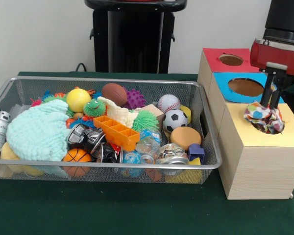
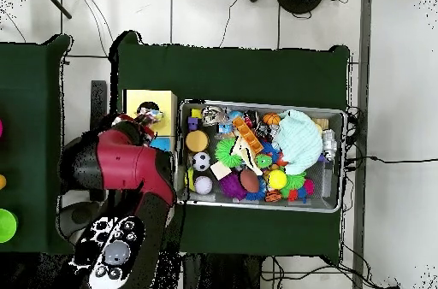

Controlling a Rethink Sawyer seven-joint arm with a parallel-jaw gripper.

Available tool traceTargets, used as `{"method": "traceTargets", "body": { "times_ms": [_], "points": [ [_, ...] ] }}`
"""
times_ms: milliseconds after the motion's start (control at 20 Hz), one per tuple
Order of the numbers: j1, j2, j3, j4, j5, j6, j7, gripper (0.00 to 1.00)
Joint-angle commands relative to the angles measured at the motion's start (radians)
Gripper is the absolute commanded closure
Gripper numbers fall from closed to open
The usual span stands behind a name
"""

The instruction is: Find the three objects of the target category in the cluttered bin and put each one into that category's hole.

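Filling the table's left and middle, the wire bin (image 1: 206, 105) holds the clutter; the box with 3 holes (image 1: 257, 161) stands just right of it. Above the near yellow hole (image 1: 277, 128), the gripper (image 1: 270, 105) clamps a patterned cloth (image 1: 263, 118), which hangs directly beneath, bunched, with no clear long axis.

Robot test lab, staged for a sorting trial.
A red arm (image 2: 120, 166) is mounted on a pedestal (image 1: 135, 34) at a green-draped table (image 1: 112, 210); cables (image 2: 231, 12) are trailed over a tiled floor (image 2: 214, 12), and a toy-filled bin (image 1: 19, 88) is set beside a holed box (image 1: 255, 161).
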Motion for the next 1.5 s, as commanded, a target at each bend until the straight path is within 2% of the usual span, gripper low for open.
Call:
{"method": "traceTargets", "body": {
  "times_ms": [50,800,1050,1350,1500],
  "points": [
    [-0.008,0.037,0.082,0.079,0.02,0.019,0.184,1.0],
    [0.0,0.099,0.052,0.014,0.021,-0.048,0.19,1.0],
    [-0.03,0.108,0.075,0.003,0.005,-0.079,0.154,1.0],
    [-0.085,0.124,0.135,-0.032,-0.016,-0.107,0.097,1.0],
    [-0.091,0.138,0.138,-0.046,-0.014,-0.117,0.099,1.0]
  ]
}}
